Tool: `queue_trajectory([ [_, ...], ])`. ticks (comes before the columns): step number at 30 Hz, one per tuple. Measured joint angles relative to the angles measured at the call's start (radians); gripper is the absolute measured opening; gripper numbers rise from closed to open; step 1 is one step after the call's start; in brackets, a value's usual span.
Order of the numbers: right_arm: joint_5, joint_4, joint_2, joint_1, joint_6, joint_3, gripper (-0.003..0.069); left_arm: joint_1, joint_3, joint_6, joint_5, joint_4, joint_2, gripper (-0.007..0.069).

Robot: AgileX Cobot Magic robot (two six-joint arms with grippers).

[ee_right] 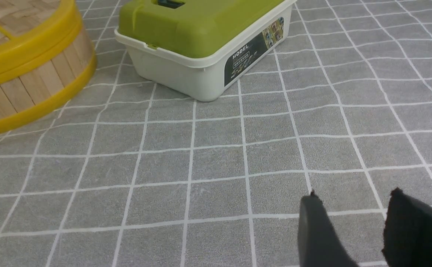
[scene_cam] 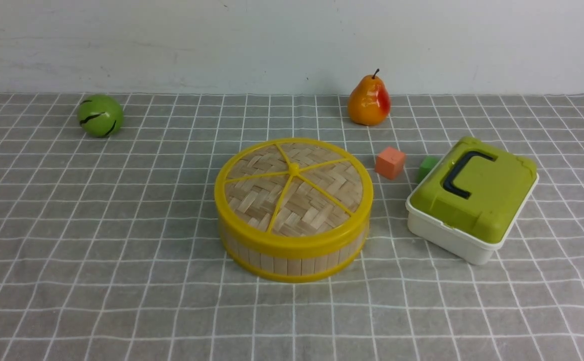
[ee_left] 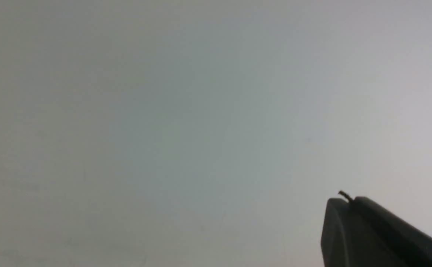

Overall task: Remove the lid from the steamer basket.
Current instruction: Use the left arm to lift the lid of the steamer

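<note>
The lid (scene_cam: 294, 193), a woven bamboo disc with a yellow rim, yellow spokes and a centre knob, sits closed on the steamer basket (scene_cam: 292, 258) in the middle of the grey checked cloth. Both also show in the right wrist view, lid (ee_right: 23, 40) and basket wall (ee_right: 34, 87). Neither gripper shows in the front view. My right gripper (ee_right: 353, 194) is open and empty, low over bare cloth, away from the basket and the box. My left gripper (ee_left: 345, 200) has its fingers together, empty, facing a blank grey surface.
A white box with a green lid and dark handle (scene_cam: 472, 195) stands right of the basket, also in the right wrist view (ee_right: 201, 40). An orange cube (scene_cam: 390, 162) and a green cube (scene_cam: 427, 167) lie behind. A pear (scene_cam: 369, 100) and a green ball (scene_cam: 100, 115) sit at the back.
</note>
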Motion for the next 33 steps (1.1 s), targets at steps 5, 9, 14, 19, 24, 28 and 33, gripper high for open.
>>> queue_trajectory([
  [5,0.000,0.001,0.000,0.000,0.000,0.000,0.0241,0.000,-0.276,0.011,0.392,-0.058,0.301,-0.0013],
  [9,0.000,0.001,0.000,0.000,0.000,0.000,0.0241,0.000,-0.456,0.105,0.650,-0.177,0.506,-0.0013],
  [14,0.000,0.001,0.000,0.000,0.000,0.000,0.0241,-0.010,-0.713,0.235,0.951,-0.338,0.796,-0.0013],
  [19,0.000,0.000,0.000,0.000,0.000,0.000,0.0241,-0.137,-0.952,0.164,1.139,-0.224,1.055,-0.0013],
  [24,0.000,0.000,0.000,0.000,0.000,0.000,0.0241,-0.316,-1.211,0.051,1.208,0.019,1.299,-0.0013],
  [28,0.000,0.000,0.000,0.000,0.000,0.000,0.0241,-0.431,-1.414,-0.008,1.208,0.169,1.502,-0.0006],
  [33,0.000,0.000,0.000,0.000,0.000,0.000,0.0241,-0.482,-1.480,-0.015,1.208,0.251,1.593,0.0114],
])
